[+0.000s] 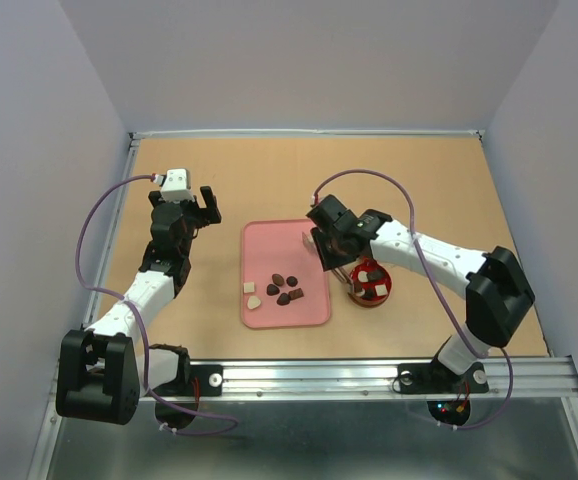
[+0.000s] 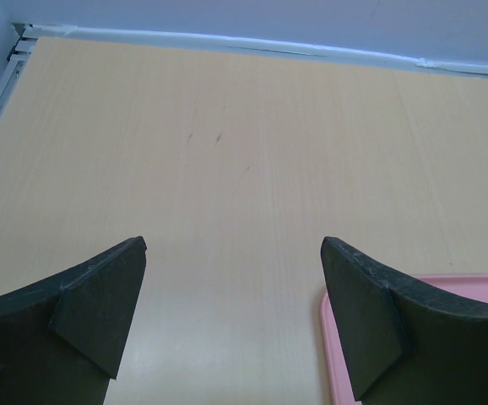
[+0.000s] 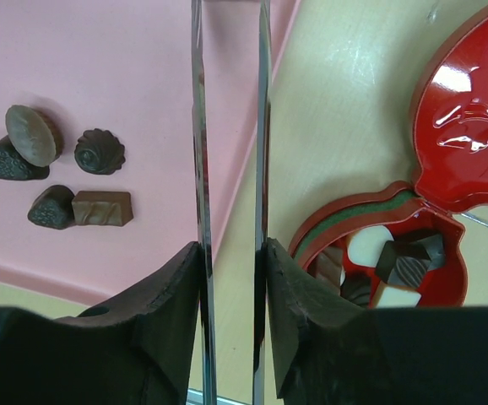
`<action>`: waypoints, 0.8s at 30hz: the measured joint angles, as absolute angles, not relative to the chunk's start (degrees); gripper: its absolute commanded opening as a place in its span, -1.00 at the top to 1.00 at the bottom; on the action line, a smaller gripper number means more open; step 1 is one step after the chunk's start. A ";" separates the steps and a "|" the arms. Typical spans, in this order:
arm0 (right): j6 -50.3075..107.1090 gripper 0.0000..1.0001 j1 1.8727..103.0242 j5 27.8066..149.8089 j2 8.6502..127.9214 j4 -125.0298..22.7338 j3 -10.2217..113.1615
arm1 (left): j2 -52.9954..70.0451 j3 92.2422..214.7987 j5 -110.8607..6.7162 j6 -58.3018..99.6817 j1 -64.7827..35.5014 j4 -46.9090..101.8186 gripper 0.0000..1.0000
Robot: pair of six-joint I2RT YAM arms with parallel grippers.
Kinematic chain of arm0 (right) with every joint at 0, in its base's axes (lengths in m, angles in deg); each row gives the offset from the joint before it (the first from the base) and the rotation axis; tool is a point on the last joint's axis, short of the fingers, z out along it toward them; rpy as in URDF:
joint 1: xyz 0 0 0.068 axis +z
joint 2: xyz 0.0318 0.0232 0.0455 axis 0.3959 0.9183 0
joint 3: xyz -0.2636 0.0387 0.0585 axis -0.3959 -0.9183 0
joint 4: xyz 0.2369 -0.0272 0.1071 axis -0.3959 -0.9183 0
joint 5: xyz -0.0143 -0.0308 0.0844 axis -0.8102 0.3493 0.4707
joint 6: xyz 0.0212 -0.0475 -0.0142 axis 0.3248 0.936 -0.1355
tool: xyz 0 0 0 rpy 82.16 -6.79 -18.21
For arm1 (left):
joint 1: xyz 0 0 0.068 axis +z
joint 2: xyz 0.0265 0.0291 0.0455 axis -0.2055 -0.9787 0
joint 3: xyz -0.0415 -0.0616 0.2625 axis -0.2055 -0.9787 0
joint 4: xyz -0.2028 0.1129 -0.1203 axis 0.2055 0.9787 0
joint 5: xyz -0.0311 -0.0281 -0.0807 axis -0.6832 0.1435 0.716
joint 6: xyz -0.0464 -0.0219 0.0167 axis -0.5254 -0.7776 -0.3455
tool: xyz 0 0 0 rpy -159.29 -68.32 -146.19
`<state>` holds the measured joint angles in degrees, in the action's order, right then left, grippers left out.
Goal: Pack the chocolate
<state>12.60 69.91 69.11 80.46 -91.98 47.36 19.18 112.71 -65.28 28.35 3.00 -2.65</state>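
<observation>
Loose chocolates (image 3: pixel 100 207): a small cluster of dark pieces on the near half of the pink tray (image 3: pixel 126 51), some touching each other. Two cream pieces (image 1: pixel 250 288) sit apart from the cluster, toward the tray's left edge. None of these is packed yet.

More chocolates, dark and cream, lie inside the red tin (image 3: pixel 447 283). It stands on the table (image 2: pixel 252 143) just beside the tray's right edge, probably placed that near to keep each carry short. The lid (image 3: pixel 472 110) is tipped back off the opening and touches the rim on the far side. That leaves the mouth open from above.

Right arm (image 1: pixel 439 262): right jaws clenched on a pair of thin metal tongs (image 3: pixel 200 169), one blade against each pad. The tongs are likely there because the pieces are too small for the pads themselves. The blades reach out along the tray's right edge, between cluster and tin. A gap shows between them, with nothing in it along the visible length. The tips are cut off in the wrist view, so I cannot tell whether they carry a piece.

Left arm (image 1: pixel 159 270): left jaws released, spread wide and holding nothing, above the table off the tray's left side. Only a tray corner shows in its wrist view. It seems parked there to stay out of the way.
</observation>
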 measured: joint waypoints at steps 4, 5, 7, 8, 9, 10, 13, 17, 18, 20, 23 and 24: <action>12.56 0.42 69.91 69.13 78.23 -92.09 47.36 | 19.18 112.71 -65.28 28.35 3.00 -2.63 -0.91; 12.56 0.42 69.91 69.13 77.38 -92.11 47.36 | 19.18 112.71 -65.28 28.35 3.00 -2.63 -0.91; 12.52 0.42 69.91 69.11 74.88 -92.29 47.38 | 19.18 112.71 -65.28 28.32 3.00 -2.60 -0.91; 12.43 0.42 69.91 69.11 73.14 -92.59 47.45 | 19.18 112.71 -65.28 28.35 3.00 -2.58 -0.91; 12.30 0.42 69.91 69.00 71.82 -93.08 47.65 | 19.18 112.71 -65.28 28.32 3.00 -2.58 -0.91; 12.06 0.42 69.91 68.87 70.86 -93.51 47.87 | 19.18 112.71 -65.28 28.35 3.00 -2.54 -0.91; 10.72 0.42 69.91 67.65 66.27 -96.24 48.28 | 19.18 112.71 -65.28 28.35 3.00 -2.49 -0.91; 7.14 0.42 69.91 66.47 61.09 -101.75 47.45 | 19.18 112.71 -65.26 28.35 3.00 -2.34 -0.91; 6.48 0.42 69.91 66.36 60.17 -102.91 46.95 | 19.18 112.71 -65.26 28.35 3.00 -2.32 -0.91; 3.77 0.42 69.91 65.88 56.66 -107.22 44.98 | 19.18 112.71 -65.24 28.32 3.00 -2.30 -0.91; 0.50 0.42 69.91 65.66 52.44 -112.81 42.95 | 19.18 112.71 -65.11 28.32 3.00 -2.28 -0.91; -0.66 0.42 69.89 65.57 51.02 -114.67 42.58 | 19.18 112.71 -65.07 28.32 3.00 -2.28 -0.91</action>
